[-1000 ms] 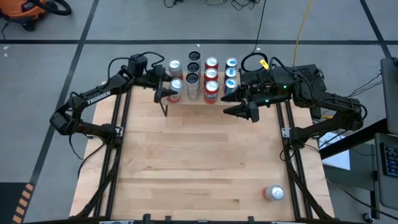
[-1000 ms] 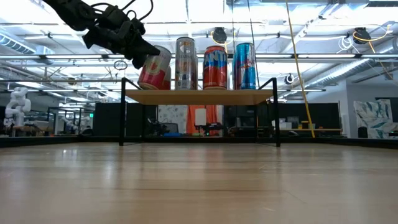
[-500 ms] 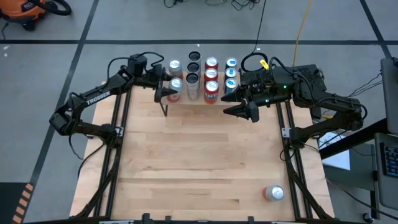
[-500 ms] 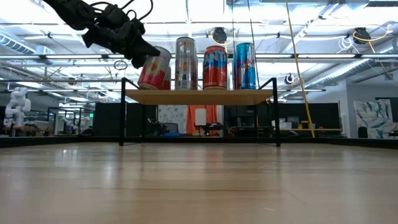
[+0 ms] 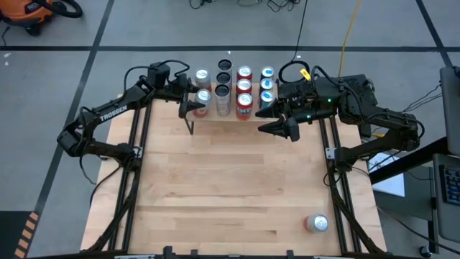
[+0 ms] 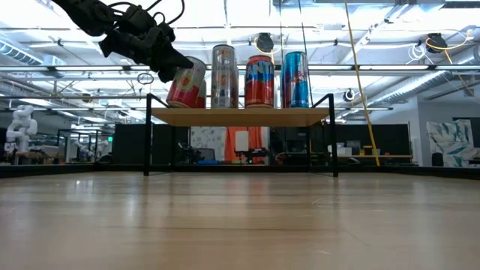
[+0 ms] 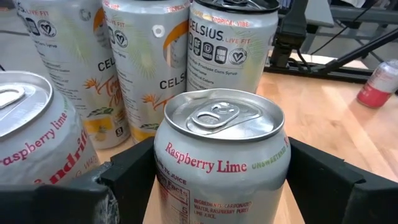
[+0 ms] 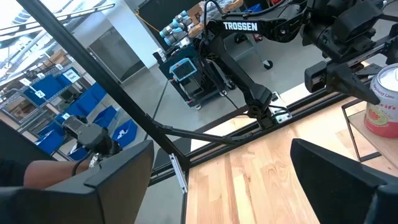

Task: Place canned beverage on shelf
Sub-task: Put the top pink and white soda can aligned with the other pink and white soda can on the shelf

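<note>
Holding can (image 7: 219,158) in left claw (image 5: 192,106), tilted at the shelf's (image 6: 240,117) left end beside other cans (image 6: 257,80). Next: standing it up, letting go. Right claw (image 5: 286,128) hanging open off the shelf's right end.

The high view looks straight down on the whole table (image 5: 230,194); the low view sits at tabletop height, facing level toward the shelf (image 6: 240,117) and room. The left wrist view is close against the cans, the right wrist view faces across toward the left arm (image 8: 267,28)
</note>
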Robot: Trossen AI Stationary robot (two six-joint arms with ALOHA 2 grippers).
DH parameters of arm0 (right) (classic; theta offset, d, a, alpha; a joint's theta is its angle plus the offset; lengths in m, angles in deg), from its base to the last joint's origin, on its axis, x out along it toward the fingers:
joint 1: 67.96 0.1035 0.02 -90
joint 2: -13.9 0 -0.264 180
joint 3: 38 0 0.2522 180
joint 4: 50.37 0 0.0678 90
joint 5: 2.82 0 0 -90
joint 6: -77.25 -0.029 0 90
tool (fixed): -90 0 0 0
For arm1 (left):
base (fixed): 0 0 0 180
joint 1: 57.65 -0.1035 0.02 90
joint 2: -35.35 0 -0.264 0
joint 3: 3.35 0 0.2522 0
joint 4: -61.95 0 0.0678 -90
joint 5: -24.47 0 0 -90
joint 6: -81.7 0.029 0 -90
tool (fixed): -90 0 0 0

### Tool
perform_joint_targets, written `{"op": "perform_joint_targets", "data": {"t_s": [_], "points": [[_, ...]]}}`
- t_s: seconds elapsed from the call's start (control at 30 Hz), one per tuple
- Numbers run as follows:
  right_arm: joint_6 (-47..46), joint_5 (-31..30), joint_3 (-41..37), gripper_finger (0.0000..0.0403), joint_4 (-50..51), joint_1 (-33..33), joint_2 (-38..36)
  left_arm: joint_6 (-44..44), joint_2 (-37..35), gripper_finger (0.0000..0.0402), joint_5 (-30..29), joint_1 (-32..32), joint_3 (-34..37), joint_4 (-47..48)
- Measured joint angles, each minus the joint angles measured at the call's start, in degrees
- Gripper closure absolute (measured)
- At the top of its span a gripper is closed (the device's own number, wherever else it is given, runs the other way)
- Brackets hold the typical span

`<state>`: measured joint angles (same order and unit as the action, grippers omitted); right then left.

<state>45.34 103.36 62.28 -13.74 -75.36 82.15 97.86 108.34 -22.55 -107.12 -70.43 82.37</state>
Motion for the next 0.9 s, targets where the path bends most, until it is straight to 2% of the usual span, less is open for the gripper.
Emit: {"op": "perform_joint_targets", "data": {"t_s": [0.13,0.33,0.53,0.9], "points": [[-0.02,0.00,0.00,0.0046,0.00,0.00,0.00,-0.82,-0.02,0.0082,-0.02,0.18,-0.01,0.03],[-0.01,0.00,0.00,0.0046,0.06,0.00,0.01,-1.39,-0.13,0.0043,-1.05,1.38,-0.11,-0.26],[-0.02,0.00,0.00,0.0046,0.13,0.00,0.02,-4.30,-0.44,0.0037,-2.89,2.38,-0.11,0.76],[0.88,0.01,0.00,0.0046,0.13,-0.02,0.01,-4.69,-9.87,0.0036,-11.35,3.07,-2.28,3.56]]}}
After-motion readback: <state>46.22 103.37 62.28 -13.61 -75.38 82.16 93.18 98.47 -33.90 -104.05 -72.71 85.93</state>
